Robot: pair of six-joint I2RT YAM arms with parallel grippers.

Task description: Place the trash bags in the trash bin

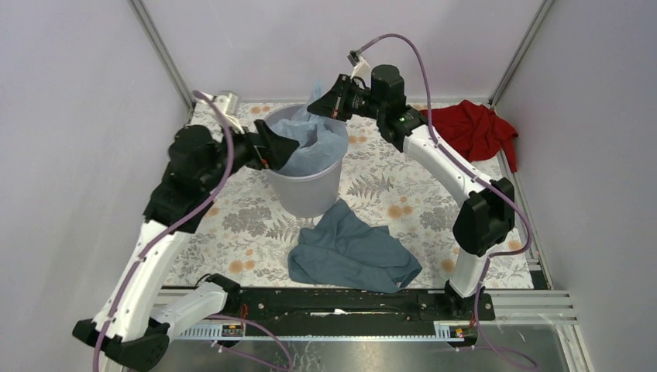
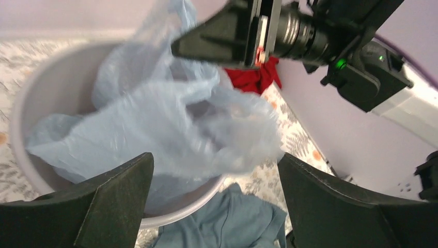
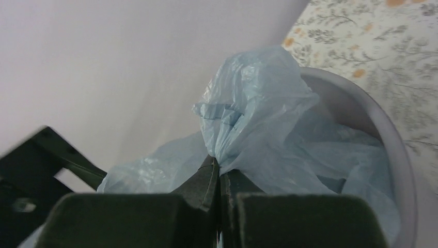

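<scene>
Bin (image 1: 306, 194): bag (image 1: 316, 146) draped inside, one corner hoisted above the far rim. Right tool (image 3: 217, 173) pinched on that corner: lower inward before letting go. Left tool (image 1: 273, 149) spread wide at the bin's left rim: press loose plastic down. Hidden: bin floor, bag's lower end.

Both arms reach inward: the right gripper (image 1: 316, 110), wrist held high, has its fingers (image 3: 204, 182) pinched flat together on the trash bag (image 3: 268, 119) – the left gripper (image 1: 285, 149), slightly higher and facing that claw, holds its fingers (image 2: 113, 201) spread wide.
</scene>
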